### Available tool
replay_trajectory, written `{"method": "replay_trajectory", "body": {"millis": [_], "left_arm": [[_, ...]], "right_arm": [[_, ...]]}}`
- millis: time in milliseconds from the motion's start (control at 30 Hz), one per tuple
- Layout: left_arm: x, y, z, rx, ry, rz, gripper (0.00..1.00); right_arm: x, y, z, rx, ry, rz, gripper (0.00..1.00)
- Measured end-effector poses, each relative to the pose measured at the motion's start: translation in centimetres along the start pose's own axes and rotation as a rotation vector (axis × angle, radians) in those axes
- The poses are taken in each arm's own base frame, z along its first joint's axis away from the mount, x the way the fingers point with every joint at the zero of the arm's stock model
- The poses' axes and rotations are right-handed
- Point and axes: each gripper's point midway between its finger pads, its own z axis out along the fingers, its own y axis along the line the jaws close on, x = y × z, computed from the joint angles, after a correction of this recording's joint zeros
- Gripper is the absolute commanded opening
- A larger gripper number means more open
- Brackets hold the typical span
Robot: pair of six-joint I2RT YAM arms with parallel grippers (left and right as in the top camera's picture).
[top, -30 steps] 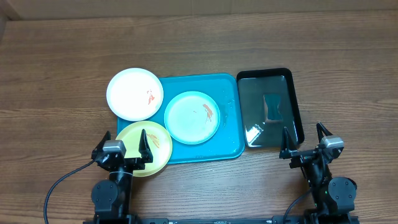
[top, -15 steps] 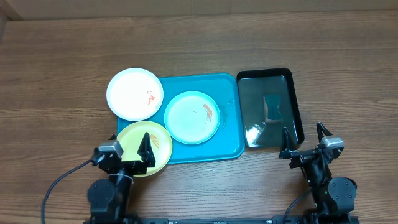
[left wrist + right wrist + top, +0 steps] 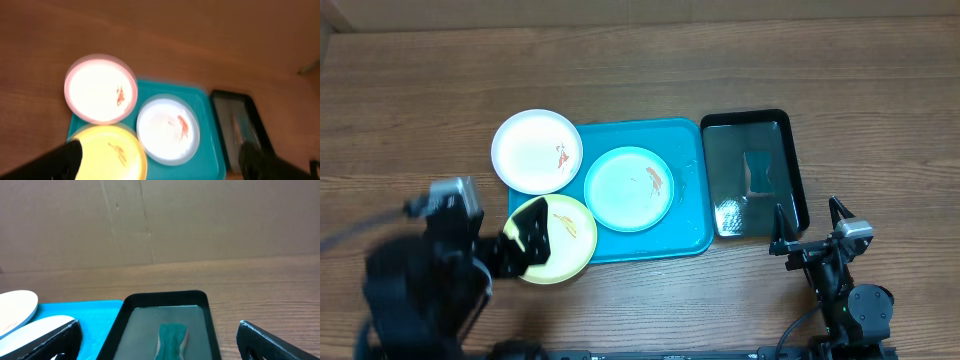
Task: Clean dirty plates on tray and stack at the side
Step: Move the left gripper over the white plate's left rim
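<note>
left fingers (image 3: 57,161): spread wide, nothing between them; arm blurred in the overhead view
right fingers (image 3: 50,340): spread wide, holding nothing, low over the desk (image 3: 880,90)
yellow plate (image 3: 570,240): below the left fingers, nearest the left-hand one; orange-red smear; half on the tray, half over its near-left corner; contact with the fingers cannot be told
mint plate (image 3: 629,188): ahead of the left fingers, in the gap between them; flat on the tray, smeared
white plate (image 3: 537,150): farthest ahead of the left fingers, on their left side; smeared, overlapping the tray's far-left corner
turquoise tray (image 3: 690,150): ahead of the left fingers; ahead-left of the right fingers
black tray (image 3: 755,118): just ahead of the right fingers, beside the turquoise tray
teal piece (image 3: 758,172): inside the black tray, ahead in the right fingers' gap; sponge or cloth, cannot tell
</note>
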Motion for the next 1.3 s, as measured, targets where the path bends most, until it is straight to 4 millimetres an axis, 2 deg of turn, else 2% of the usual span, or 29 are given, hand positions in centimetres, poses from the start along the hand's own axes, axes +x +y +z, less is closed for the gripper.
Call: {"method": "replay_trajectory", "body": {"millis": [167, 233, 267, 300, 333, 400, 500, 633, 800, 867, 933, 1033, 1067, 1133, 1300], "left_arm": [[0.0, 0.1, 2.3, -0.071, 0.346, -0.048, 1.00], [-0.2, -0.1, 4.1, -0.070, 0.451, -0.073, 1.00], [0.0, -0.1, 6.0, -0.062, 0.528, -0.097, 0.84], [0.5, 0.0, 7.3, -0.059, 0.580, -0.115, 0.40], [1.0, 0.1, 8.2, -0.057, 0.627, -0.133, 0.04], [2.0, 0.5, 10.2, -0.059, 0.714, -0.166, 0.04], [3.7, 1.1, 12.0, -0.079, 0.827, -0.208, 0.04], [5.6, 1.4, 13.7, -0.097, 0.940, -0.228, 0.04], [7.5, 0.4, 15.1, -0.125, 1.016, -0.155, 0.04], [8.1, 0.1, 15.5, -0.156, 1.021, -0.109, 0.11], [8.4, -0.1, 15.9, -0.190, 1.014, -0.065, 0.25], [8.8, -0.5, 16.5, -0.229, 0.996, -0.005, 0.34], [8.9, -0.8, 16.8, -0.235, 0.990, 0.018, 0.42], [9.2, -1.1, 17.3, -0.243, 0.984, 0.040, 0.44], [10.3, -1.7, 18.4, -0.257, 1.005, 0.086, 0.41]], "right_arm": [[0.0, 0.0, 0.0, 0.000, 0.000, 0.000, 1.00], [0.0, 0.0, 0.0, 0.000, 0.000, 0.000, 1.00], [0.0, 0.0, 0.0, 0.000, -0.001, 0.000, 1.00], [0.0, 0.0, 0.0, 0.000, -0.001, 0.000, 1.00], [0.0, 0.0, 0.0, 0.000, -0.002, 0.000, 1.00], [0.0, 0.0, 0.0, 0.000, 0.000, 0.000, 1.00], [0.0, 0.0, 0.0, 0.000, -0.001, 0.000, 1.00], [0.0, 0.0, 0.0, 0.000, -0.001, 0.000, 1.00], [0.0, 0.0, 0.0, 0.000, -0.002, 0.000, 1.00], [0.0, 0.0, 0.0, 0.000, -0.001, 0.000, 1.00], [0.0, 0.0, 0.0, 0.000, 0.000, 0.000, 1.00], [0.0, 0.0, 0.0, 0.000, -0.001, 0.000, 1.00], [0.0, 0.0, 0.0, 0.000, -0.001, 0.000, 1.00], [0.0, 0.0, 0.0, 0.000, -0.001, 0.000, 1.00], [0.0, 0.0, 0.0, 0.000, -0.001, 0.001, 1.00]]}}
